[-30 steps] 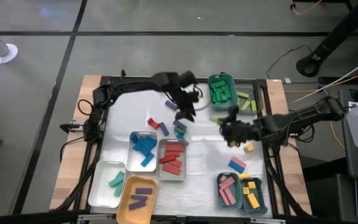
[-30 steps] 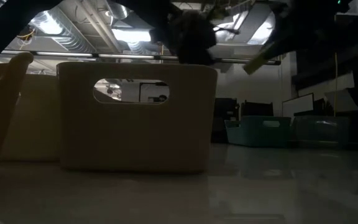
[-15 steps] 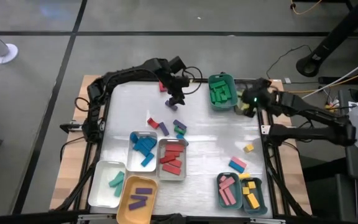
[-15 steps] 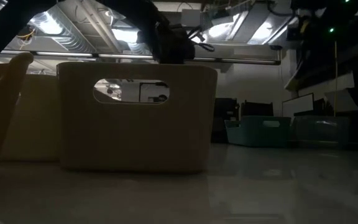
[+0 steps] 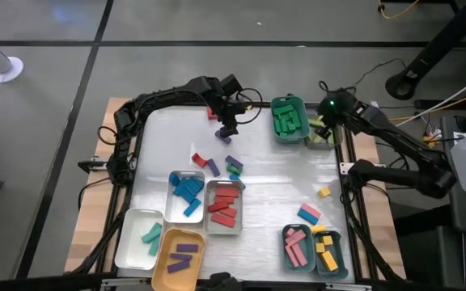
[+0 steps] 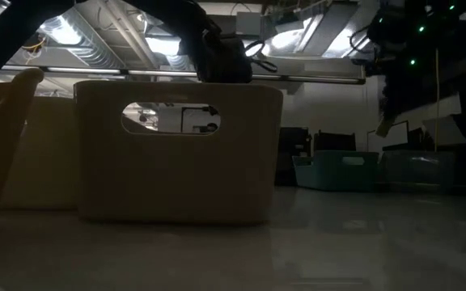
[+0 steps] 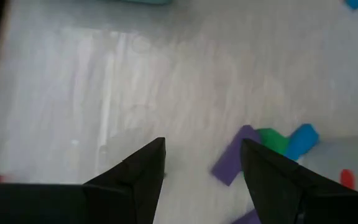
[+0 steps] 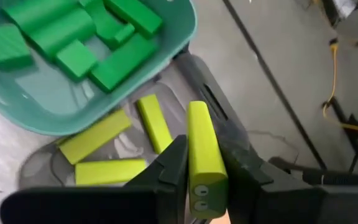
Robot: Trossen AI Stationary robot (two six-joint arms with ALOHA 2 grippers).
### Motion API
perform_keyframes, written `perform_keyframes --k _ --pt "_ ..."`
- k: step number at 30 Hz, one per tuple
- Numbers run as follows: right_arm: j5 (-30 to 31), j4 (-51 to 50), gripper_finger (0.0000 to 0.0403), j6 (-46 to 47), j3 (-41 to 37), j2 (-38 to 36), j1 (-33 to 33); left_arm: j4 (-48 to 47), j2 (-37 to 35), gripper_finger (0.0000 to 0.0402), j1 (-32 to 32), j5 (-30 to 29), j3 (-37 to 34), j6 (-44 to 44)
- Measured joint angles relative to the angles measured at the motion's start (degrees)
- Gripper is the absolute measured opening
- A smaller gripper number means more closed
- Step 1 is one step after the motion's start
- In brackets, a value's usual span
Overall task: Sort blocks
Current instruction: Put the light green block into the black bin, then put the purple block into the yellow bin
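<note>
Right gripper point(image 8: 205, 165) pinches 1 lime block point(image 8: 202, 152) between its fingers, poised above the grey tray point(image 8: 48, 163) just beside the teal tray point(image 8: 104, 115) of green blocks point(image 8: 73, 37); 3 lime blocks point(image 8: 95, 138) lie in the grey tray. Left gripper point(image 7: 202, 163), fingers spread and holding nothing, hovers over the table point(image 7: 135, 87) well apart from the teal tray, near a purple block point(image 7: 236, 154).

Robotics lab, probably.
Exposed ceiling ducts point(image 6: 120, 32), loose floor cables point(image 5: 439, 101), and storage bins point(image 6: 338, 171) surround the table point(image 5: 273, 174).
</note>
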Motion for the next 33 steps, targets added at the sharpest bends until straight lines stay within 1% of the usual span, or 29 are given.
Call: perform_keyframes --k 7,12,14,17,20,24,27,33 --pt "0.01 0.04 0.0079 -0.02 0.01 6.88 -1.78 0.95 0.04 0.0195 0.0 -5.9 -0.69 3.04" --pt "0.06 0.09 0.0079 0.05 0.0 11.56 -1.67 2.12 0.07 0.0195 0.0 -7.33 -5.15 6.36" --pt "0.73 0.09 0.0082 0.39 0.0 13.2 -1.65 1.81 0.22 0.0195 -0.16 -7.97 -7.44 9.2" --pt "2.92 0.13 0.0101 0.45 0.0 15.24 -1.67 2.33 0.35 0.0195 -0.7 -11.72 -9.99 12.58" --pt "4.74 0.13 0.013 0.49 0.02 16.69 -1.65 3.69 0.33 0.0195 -1.06 -15.87 -11.65 14.12" --pt "5.03 0.22 0.0169 0.5 0.02 17.42 -1.65 7.48 0.31 0.0195 -1.25 -16.65 -13.67 16.56" --pt "4.98 0.32 0.0189 0.52 0.02 17.45 -1.65 9.5 0.42 0.0195 -1.25 -16.68 -14.96 16.58" --pt "4.96 0.35 0.0206 0.61 0.02 17.45 -1.65 9.77 1.99 0.0195 -1.54 -16.85 -15.72 16.54"
